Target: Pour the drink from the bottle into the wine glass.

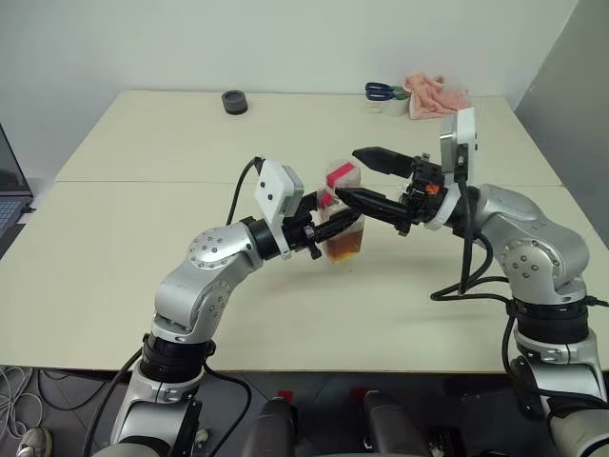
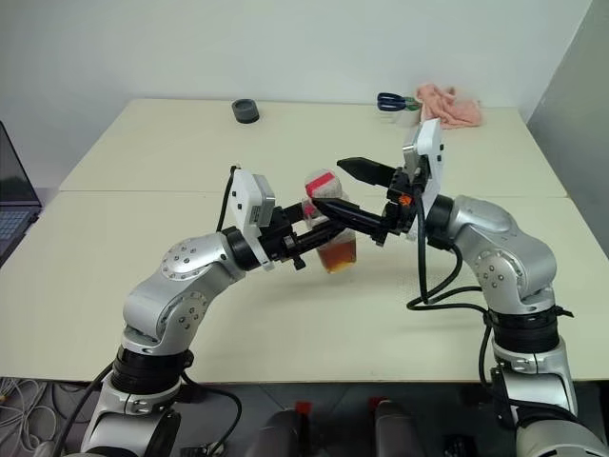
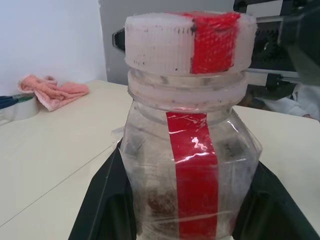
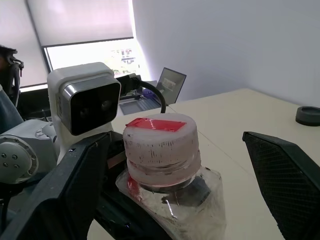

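Bottle (image 1: 343,224) – light, thin plastic, dents easily; L gripper (image 1: 328,231) clamps its body. R gripper (image 1: 366,176) gapes wide astride cap (image 4: 160,142) – you grip cap's ribbed side.

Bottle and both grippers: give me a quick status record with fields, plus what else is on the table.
bottle: held above the table, tilted, cap on
cap: white with red tape strip
drink: amber, low in the bottle
left gripper: shut on the bottle's body
right gripper: open, fingers either side of the cap, not closed on it
far edge: black round object, pink cloth, blue-handled scissors, tape roll
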`<state>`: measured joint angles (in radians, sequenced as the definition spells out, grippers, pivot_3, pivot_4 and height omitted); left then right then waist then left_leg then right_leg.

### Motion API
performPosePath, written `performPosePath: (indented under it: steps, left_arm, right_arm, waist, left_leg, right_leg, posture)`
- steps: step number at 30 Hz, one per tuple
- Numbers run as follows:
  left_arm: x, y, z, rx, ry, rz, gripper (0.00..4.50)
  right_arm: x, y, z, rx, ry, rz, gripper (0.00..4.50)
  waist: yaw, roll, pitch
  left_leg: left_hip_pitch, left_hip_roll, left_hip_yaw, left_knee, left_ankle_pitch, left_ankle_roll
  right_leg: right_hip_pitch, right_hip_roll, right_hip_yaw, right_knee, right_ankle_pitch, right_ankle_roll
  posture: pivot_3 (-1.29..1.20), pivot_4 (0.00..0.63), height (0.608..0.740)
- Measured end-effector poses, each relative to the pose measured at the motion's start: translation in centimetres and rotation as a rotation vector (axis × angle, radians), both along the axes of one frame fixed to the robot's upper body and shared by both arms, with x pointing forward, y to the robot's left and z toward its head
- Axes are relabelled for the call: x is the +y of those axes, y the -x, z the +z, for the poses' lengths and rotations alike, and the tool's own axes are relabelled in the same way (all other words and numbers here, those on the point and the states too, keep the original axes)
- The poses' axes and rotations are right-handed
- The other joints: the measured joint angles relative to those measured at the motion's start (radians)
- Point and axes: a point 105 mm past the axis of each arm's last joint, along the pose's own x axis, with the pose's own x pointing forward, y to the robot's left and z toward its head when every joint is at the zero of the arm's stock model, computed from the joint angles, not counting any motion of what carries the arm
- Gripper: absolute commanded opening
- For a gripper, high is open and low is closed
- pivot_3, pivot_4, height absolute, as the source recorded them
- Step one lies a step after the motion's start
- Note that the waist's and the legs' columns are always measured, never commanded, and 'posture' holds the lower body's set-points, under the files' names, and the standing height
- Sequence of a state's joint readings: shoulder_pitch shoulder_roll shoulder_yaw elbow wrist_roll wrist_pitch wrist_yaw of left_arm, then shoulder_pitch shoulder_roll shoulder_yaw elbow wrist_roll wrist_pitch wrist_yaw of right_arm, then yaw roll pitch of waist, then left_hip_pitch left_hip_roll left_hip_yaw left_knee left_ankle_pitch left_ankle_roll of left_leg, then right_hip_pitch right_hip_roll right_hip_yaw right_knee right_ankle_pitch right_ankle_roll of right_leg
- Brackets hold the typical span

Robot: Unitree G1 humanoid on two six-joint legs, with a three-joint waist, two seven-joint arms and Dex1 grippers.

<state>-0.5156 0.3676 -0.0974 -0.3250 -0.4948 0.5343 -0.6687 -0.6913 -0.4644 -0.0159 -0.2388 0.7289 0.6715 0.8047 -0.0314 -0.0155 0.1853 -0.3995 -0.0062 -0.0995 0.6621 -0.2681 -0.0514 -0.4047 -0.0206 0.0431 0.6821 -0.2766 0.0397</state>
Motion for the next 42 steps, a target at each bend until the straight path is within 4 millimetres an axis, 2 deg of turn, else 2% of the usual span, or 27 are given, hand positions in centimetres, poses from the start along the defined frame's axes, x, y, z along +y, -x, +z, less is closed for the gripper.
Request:
performPosePath:
  steps: [1,3,9,13,15,25,42]
  left_arm:
    - [0.0,0.0,0.0,0.0,0.0,0.0,1.8]
    - [0.0,0.0,0.0,0.0,0.0,0.0,1.8]
    - [0.0,-0.1,0.0,0.0,-0.003,0.006,1.8]
    - [0.1,-0.1,-0.1,0.002,-0.006,0.008,1.8]
    - [0.1,-0.2,-0.2,0.003,-0.007,0.011,1.8]
    - [0.1,-0.1,-0.2,0.004,-0.006,0.008,1.8]
    - [0.0,-0.1,-0.2,0.005,-0.005,0.009,1.8]
  right_arm:
    - [0.0,0.0,0.0,-0.001,0.0,0.001,4.48]
    - [0.0,0.0,0.0,-0.001,0.0,0.001,3.92]
    - [0.3,0.3,0.3,-0.011,-0.011,0.034,1.87]
    - [0.2,0.2,0.6,-0.023,-0.013,0.029,1.48]
    - [0.2,0.2,0.7,-0.027,-0.015,0.029,1.13]
    - [-0.1,-0.1,1.4,-0.064,-0.013,0.008,1.13]
    - [-0.4,-0.4,1.0,-0.052,-0.013,-0.037,1.13]
  waist:
    - [0.0,0.0,0.0]
    - [0.0,0.0,0.0]
    - [0.0,0.0,0.0]
    - [0.0,0.0,0.0]
    - [0.0,0.0,0.0]
    - [0.0,0.0,0.0]
    - [0.0,0.0,0.0]
  left_leg:
    - [0.0,0.0,0.0,0.0,0.0,0.0]
    - [0.0,0.0,0.0,0.0,0.0,0.0]
    - [0.0,0.0,0.0,0.0,0.0,0.0]
    - [0.0,0.0,0.0,0.0,0.0,0.0]
    - [0.0,0.0,0.0,0.0,0.0,0.0]
    - [0.0,0.0,0.0,0.0,0.0,0.0]
    - [0.0,0.0,0.0,0.0,0.0,0.0]
  right_leg:
    - [0.0,0.0,0.0,0.0,0.0,0.0]
    - [0.0,0.0,0.0,0.0,0.0,0.0]
    - [0.0,0.0,0.0,0.0,0.0,0.0]
    - [0.0,0.0,0.0,0.0,0.0,0.0]
    - [0.0,0.0,0.0,0.0,0.0,0.0]
    - [0.0,0.0,0.0,0.0,0.0,0.0]
    - [0.0,0.0,0.0,0.0,0.0,0.0]
  posture:
    - [0.0,0.15,0.74]
    - [0.0,0.15,0.74]
    - [0.0,0.15,0.74]
    - [0.0,0.15,0.74]
    - [0.0,0.15,0.74]
    - [0.0,0.15,0.74]
    - [0.0,0.15,0.74]
